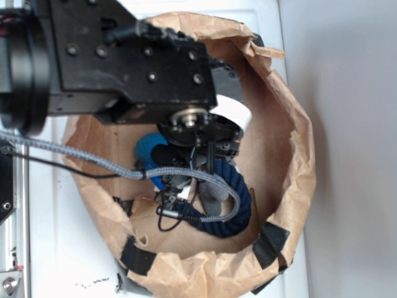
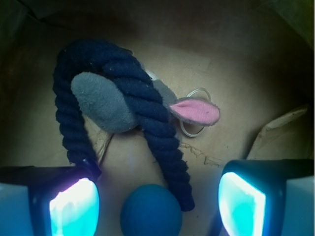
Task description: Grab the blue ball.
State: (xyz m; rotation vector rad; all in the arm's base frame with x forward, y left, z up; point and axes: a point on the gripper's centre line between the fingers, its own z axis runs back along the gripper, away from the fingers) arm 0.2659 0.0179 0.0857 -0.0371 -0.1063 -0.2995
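Observation:
The blue ball [image 2: 151,210] lies on the brown paper floor of the bag, at the bottom middle of the wrist view. It sits between the two glowing pads [image 2: 74,206] of my gripper [image 2: 157,204], touching neither. The jaws stand wide apart, so the gripper is open. In the exterior view the ball [image 1: 147,149] shows as a blue patch left of the gripper [image 1: 186,180], mostly hidden by the arm. The end of the dark navy rope [image 2: 167,147] lies right beside the ball.
The rope [image 1: 232,198] loops around a grey plush mouse [image 2: 101,103] with a pink ear [image 2: 197,112]. All lie inside a brown paper bag [image 1: 291,186] with rolled, taped walls. A white part [image 1: 232,112] sits on my arm.

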